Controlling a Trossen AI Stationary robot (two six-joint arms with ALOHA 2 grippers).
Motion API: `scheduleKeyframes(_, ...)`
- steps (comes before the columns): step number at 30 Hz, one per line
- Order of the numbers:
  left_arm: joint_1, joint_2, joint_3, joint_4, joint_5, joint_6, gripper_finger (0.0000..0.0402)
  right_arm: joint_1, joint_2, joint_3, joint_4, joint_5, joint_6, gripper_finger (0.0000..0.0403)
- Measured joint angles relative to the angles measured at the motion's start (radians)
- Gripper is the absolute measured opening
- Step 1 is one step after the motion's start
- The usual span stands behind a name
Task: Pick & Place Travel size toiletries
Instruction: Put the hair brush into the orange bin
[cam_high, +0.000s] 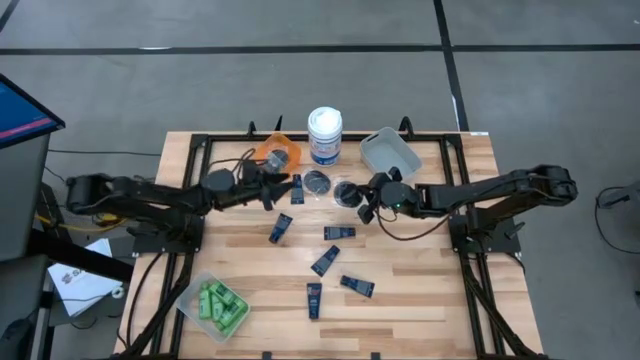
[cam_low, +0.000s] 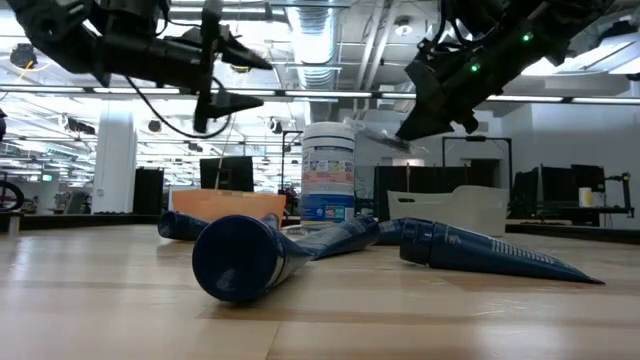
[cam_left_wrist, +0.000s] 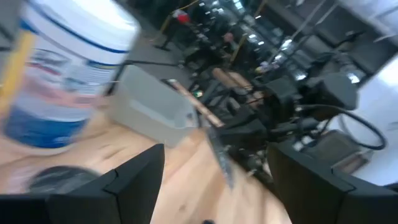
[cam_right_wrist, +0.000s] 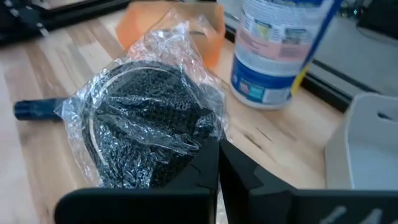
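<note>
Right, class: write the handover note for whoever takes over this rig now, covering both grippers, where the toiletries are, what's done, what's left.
Right gripper: jaws shut on a wrapped dark pot, lifted above the table.
Left gripper: jaws open, holding nothing, by the orange bin.
Done: green bottles sit in the clear bin.
Left: another dark pot lies near the white tub; six navy tubes lie loose on the table; the grey bin looks empty.
</note>
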Motion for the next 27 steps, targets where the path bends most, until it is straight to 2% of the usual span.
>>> scheduleKeyframes(4,-0.035,0.119,0.012,0.15,0.0,-0.005,0.028,0.0,0.009,0.0,0.037,0.0,-0.025,0.0)
scheduleKeyframes(14,-0.056,0.379,0.189,0.156,-0.002,0.0,0.0281,0.0,0.021,0.0,0.07,0.0,-0.043,0.0)
scheduleKeyframes(22,-0.056,0.519,0.328,0.155,0.04,0.019,0.0279,0.0,0.021,0.0,0.084,0.0,-0.065,0.0)
scheduleKeyframes(27,-0.056,0.587,0.373,0.15,0.06,0.019,0.0275,0.0,0.021,0.0,0.094,-0.001,-0.069,0.0)
